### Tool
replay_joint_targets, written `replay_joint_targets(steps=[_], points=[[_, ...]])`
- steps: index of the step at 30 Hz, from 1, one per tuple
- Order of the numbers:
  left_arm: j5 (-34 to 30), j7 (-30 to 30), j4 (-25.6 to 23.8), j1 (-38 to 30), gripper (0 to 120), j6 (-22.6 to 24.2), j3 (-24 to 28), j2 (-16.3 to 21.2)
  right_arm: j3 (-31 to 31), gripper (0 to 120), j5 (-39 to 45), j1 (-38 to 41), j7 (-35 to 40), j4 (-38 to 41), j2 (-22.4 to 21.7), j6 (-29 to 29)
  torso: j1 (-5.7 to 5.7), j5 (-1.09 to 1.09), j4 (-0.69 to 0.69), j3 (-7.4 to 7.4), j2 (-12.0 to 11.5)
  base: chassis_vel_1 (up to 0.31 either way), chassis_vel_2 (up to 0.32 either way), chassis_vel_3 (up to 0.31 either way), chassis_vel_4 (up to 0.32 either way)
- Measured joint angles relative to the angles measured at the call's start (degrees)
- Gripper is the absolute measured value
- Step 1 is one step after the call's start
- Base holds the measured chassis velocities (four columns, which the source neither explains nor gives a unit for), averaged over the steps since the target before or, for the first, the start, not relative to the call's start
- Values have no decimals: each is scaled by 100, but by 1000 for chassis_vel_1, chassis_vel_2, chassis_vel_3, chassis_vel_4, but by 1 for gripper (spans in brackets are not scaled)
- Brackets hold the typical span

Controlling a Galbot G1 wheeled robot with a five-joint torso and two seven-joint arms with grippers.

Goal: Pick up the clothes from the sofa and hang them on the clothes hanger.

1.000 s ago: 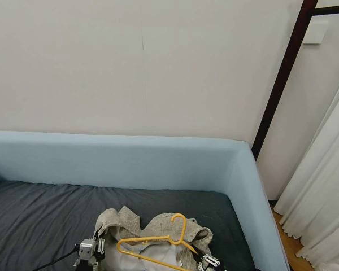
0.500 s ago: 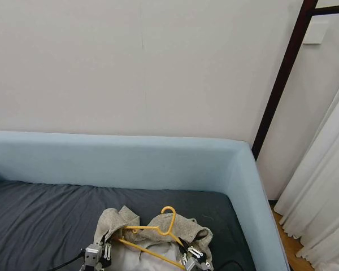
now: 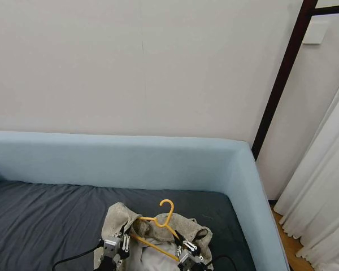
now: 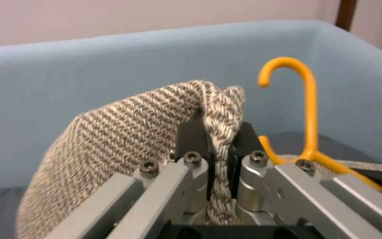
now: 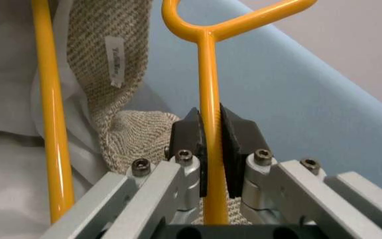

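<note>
A beige knitted garment (image 3: pixel 121 223) with a white lining lies bunched on the dark sofa seat (image 3: pixel 39 214) at the bottom of the head view. My left gripper (image 3: pixel 120 244) is shut on a fold of that knit garment (image 4: pixel 219 149). My right gripper (image 3: pixel 182 248) is shut on one arm of a yellow hanger (image 3: pixel 161 220), whose bar (image 5: pixel 208 149) runs between the black pads. The hanger's hook (image 4: pixel 296 94) rises above the cloth, and its other arm (image 5: pixel 48 114) runs into the knit garment.
The sofa has a light blue backrest (image 3: pixel 118 161) and side arm (image 3: pixel 254 214). Behind it is a plain wall. A dark door frame (image 3: pixel 279 79) and white curtains (image 3: pixel 322 209) stand to the right.
Both grippers have moved inward with their loads, the left one also slightly up. The hanger has swung left and more upright, and the knit collar has been lifted higher around it.
</note>
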Motion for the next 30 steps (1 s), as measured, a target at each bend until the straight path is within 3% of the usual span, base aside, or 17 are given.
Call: replay_joint_targets(steps=[5, 12, 30], points=[[-70, 244, -48, -72, 2, -81, 192, 50, 0, 6, 140, 107, 27, -49, 73, -92, 0, 1, 0, 0, 0, 0, 0, 0, 0], [415, 590, 131, 404, 2, -499, 316, -207, 67, 6, 508, 343, 76, -10, 81, -269, 0, 0, 2, 0, 0, 0, 0, 0, 0], [689, 184, 453, 679, 2, -593, -62, -700, 295, 6, 880, 375, 208, 353, 47, -441, 0, 1, 2, 0, 0, 0, 0, 0, 0]])
